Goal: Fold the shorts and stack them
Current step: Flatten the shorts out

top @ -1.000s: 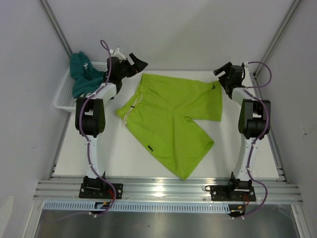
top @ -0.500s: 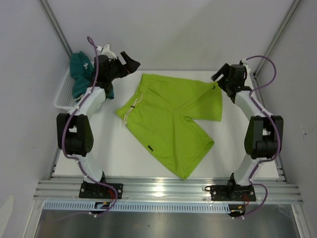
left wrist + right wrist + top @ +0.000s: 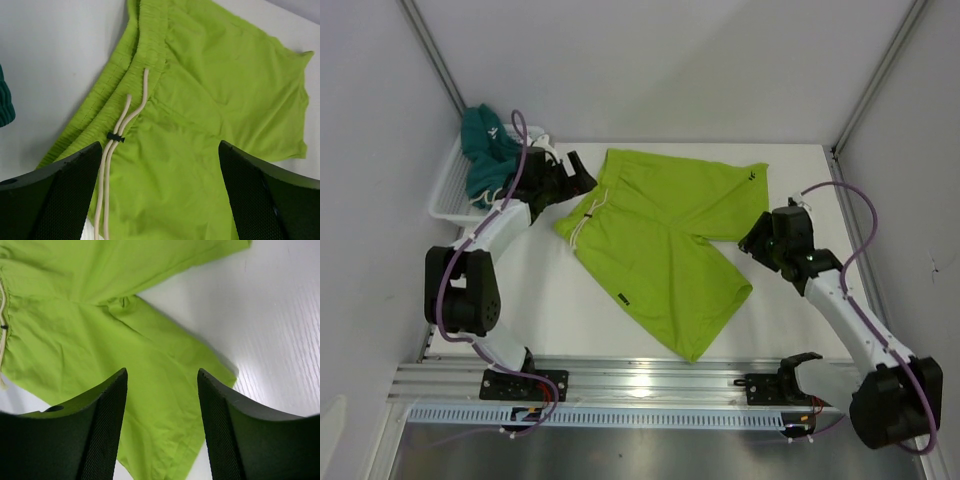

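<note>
The white desk (image 3: pixel 560 310) stood between grey walls. Above it, the left pincer (image 3: pixel 578 176) hung wide open and empty over the cord (image 3: pixel 122 117) of the green shorts (image 3: pixel 660 240), probably to take the waist edge. The right pincer (image 3: pixel 757 243), partly open and also empty, hovered where the legs split. These shorts lay flat, unfolded. The teal shorts (image 3: pixel 485 150) sat in the basket (image 3: pixel 445 200), blocking nothing.

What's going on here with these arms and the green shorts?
The robot is setting up to fold the lime green shorts, spread flat on the table. The left gripper hovers open over the waistband and drawstring; the right gripper, open, is near the leg hems. Neither holds anything. The dark teal shorts sit bunched in the white basket.
</note>
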`<state>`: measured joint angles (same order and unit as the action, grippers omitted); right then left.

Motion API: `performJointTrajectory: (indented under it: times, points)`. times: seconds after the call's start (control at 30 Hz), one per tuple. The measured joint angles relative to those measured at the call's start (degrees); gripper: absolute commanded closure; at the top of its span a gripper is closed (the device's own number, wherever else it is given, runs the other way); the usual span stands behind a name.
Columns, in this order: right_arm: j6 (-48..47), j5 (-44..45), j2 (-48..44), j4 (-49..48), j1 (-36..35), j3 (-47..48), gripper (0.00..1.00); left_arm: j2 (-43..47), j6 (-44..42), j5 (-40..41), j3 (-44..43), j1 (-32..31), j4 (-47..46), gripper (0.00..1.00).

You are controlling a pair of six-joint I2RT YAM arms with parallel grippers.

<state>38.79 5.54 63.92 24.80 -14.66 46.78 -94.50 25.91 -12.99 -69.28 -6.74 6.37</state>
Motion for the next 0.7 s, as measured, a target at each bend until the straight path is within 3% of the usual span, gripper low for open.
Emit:
performJointTrajectory:
  times: [0.2,0.7]
  points:
    - [0.48,-1.31,-8.09,5.20,-0.50,-5.42,0.44,0.07,-0.48,1.55,4.92,0.00,0.11,0.01]
    - [3.06,-5.86,0.42,2.56,-0.90,-12.04,0.48,7.87,0.13,6.38,19.76,0.00,-3.98,0.01]
